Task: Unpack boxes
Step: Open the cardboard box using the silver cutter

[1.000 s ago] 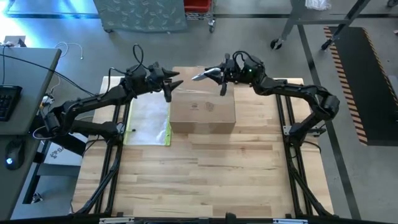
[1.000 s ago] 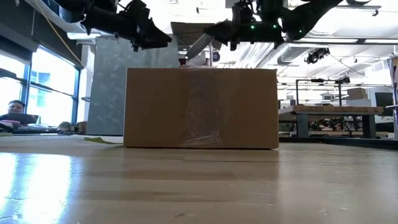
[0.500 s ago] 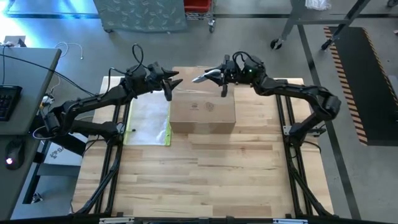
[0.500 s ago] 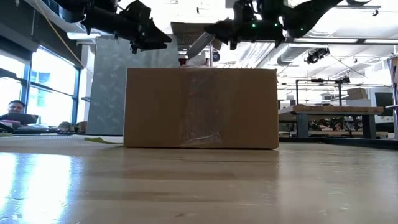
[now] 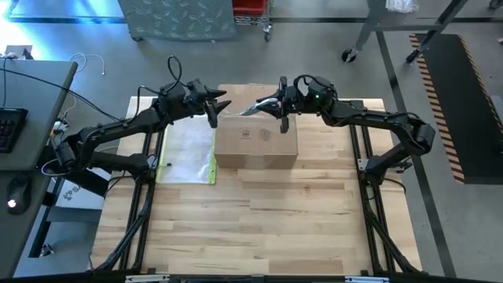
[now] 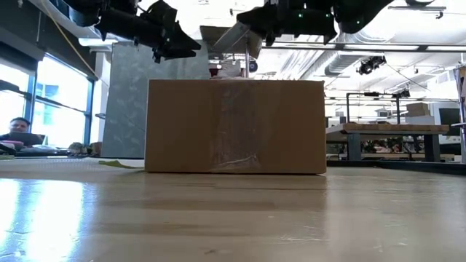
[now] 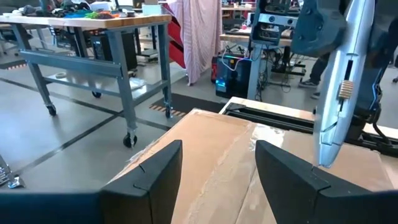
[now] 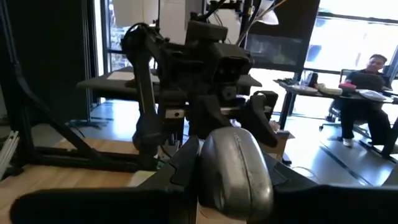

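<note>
Carton: one brown cardboard box [image 5: 256, 141] stands toward the far middle of the wooden surface [image 5: 259, 228]; its top flaps lie shut under a clear tape strip along the middle seam; small dark printed symbols show on the top; in the low view the box [image 6: 235, 126] shows a plain side with a tape strip running down it

Left hand: the left hand [image 5: 214, 109] hovers above the box's far left corner, not touching it; its fingers stand parted with nothing between them; in the left wrist view the two dark fingers [image 7: 152, 177] frame the taped box top [image 7: 242, 168]

Right hand: the right hand [image 5: 277, 108] hangs over the far edge of the box, near its middle; its fingers are closed around a grey-handled cutter [image 5: 257, 105], whose pale tip points toward the left arm; in the left wrist view the tool [image 7: 339, 87] hangs upright above the box top; whether its tip touches the tape cannot be told

Beside the box: a flat clear sleeve with a yellow edge [image 5: 189, 153] lies on the surface just left of the box

Room: a person [image 8: 367, 93] sits at a desk beyond the surface, seen in the right wrist view; a metal bench on castors [image 7: 93, 43] stands on the floor behind
</note>
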Robot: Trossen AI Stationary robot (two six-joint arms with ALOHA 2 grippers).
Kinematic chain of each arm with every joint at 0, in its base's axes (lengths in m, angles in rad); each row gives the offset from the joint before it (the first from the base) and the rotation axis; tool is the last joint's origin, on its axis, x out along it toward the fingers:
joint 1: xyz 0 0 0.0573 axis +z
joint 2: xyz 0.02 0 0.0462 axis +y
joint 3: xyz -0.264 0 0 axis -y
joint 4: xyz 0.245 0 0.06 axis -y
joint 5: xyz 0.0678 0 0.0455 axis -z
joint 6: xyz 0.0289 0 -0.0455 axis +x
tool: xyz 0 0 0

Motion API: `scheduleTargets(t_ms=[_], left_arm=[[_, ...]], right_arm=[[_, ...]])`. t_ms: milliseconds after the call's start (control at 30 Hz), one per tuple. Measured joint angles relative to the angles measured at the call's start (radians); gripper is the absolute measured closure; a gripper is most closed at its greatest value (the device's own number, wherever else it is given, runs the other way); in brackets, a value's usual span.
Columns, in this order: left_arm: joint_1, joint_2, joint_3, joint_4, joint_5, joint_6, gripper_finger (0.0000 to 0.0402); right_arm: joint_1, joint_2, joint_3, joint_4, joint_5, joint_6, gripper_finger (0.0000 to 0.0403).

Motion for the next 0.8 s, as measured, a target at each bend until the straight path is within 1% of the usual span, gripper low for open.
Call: scheduleTargets(t_ms=[300, 467, 800], left_arm=[[0.000, 0.000, 0.000, 0.001, 0.000, 0.001, 0.0216], [0.000, 0.000, 0.000, 0.014, 0.000, 0.001, 0.0216], [-0.006, 0.000, 0.000, 0.021, 0.009, -0.018, 0.0215]], right_arm=[[-0.071, 0.007, 0.000, -0.058, -0.028, -0.012, 0.0342], [-0.069, 0.044, 0.000, -0.051, -0.140, -0.008, 0.0342], [-0.049, 0.052, -0.001, -0.035, -0.132, 0.014, 0.0342]])
